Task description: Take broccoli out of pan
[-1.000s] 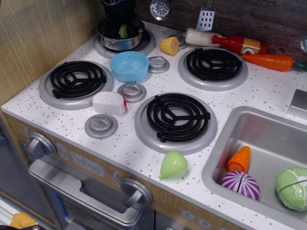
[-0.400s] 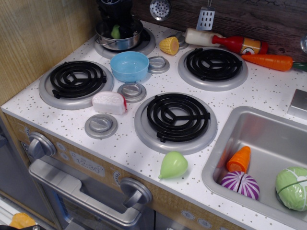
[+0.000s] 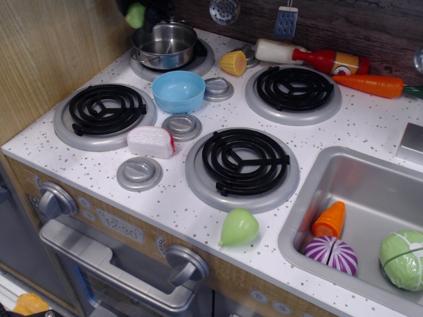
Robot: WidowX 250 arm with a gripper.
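Observation:
The pan [image 3: 163, 45], a small shiny steel pot, sits on the back left burner and looks empty inside. The broccoli [image 3: 135, 14], a small lumpy yellow-green toy, hangs in the air above and to the left of the pan, near the top edge of the view. My black gripper [image 3: 140, 9] is shut on the broccoli; only its lower tips show, the rest is cut off by the frame's top edge.
A light blue bowl [image 3: 178, 91] stands just in front of the pan. A corn piece [image 3: 233, 63], a white-and-red slice [image 3: 151, 140] and a pale green pear-shaped toy [image 3: 238, 228] lie on the stovetop. The wooden wall [image 3: 46, 59] is at the left. The sink [image 3: 357, 178] holds vegetables.
The gripper has lifted the broccoli out of the pan, up and to the left. The pan stays on its burner and now shows no toy inside.

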